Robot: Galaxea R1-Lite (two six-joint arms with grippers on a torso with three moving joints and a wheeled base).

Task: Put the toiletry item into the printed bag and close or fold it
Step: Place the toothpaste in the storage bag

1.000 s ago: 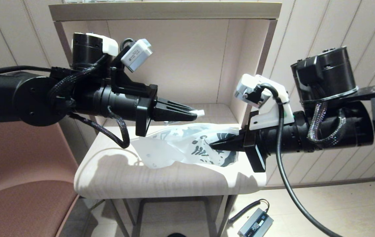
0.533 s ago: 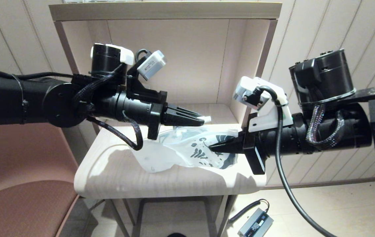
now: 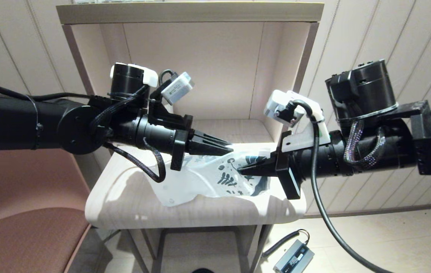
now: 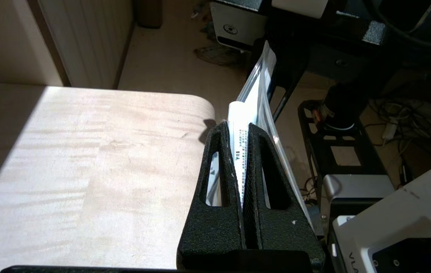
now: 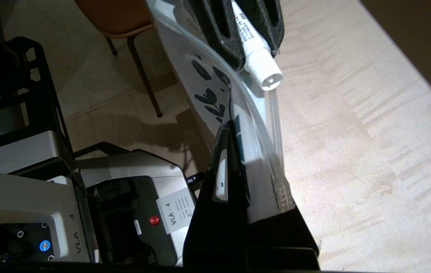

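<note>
A: Which step's the robot on?

B: Insertion, by the look of it. The left gripper [image 3: 227, 148] is clamped on the toiletry item [image 5: 259, 60], a slim white tube w/ small print, cap end poking out past the fingertips. It's held level above the table [image 3: 124, 201], right at the upper edge of the printed bag [image 3: 215, 178].

A: And the bag?

B: It lies on the table between the two arms, blue leaf prints toward the robot's right. The right gripper [image 3: 242, 170] has its jaws pinched together on the printed end, lifting that edge a bit. In the right wrist view the plastic curves up from those jaws toward the tube.

A: Tube inside yet?

B: Can't tell for sure. In the left wrist view the bag's clear film [image 4: 263, 94] stands just beside the tube, tip roughly at the rim. Looks like it's at the mouth, not clearly in.

A: Next move needs what?

B: Prob. the left arm pushes the tube fwd along the opening while the right keeps the edge taut, so the mouth doesn't collapse. Then let go of the tube once it's well inside. Zip/fold not yet done.
</note>
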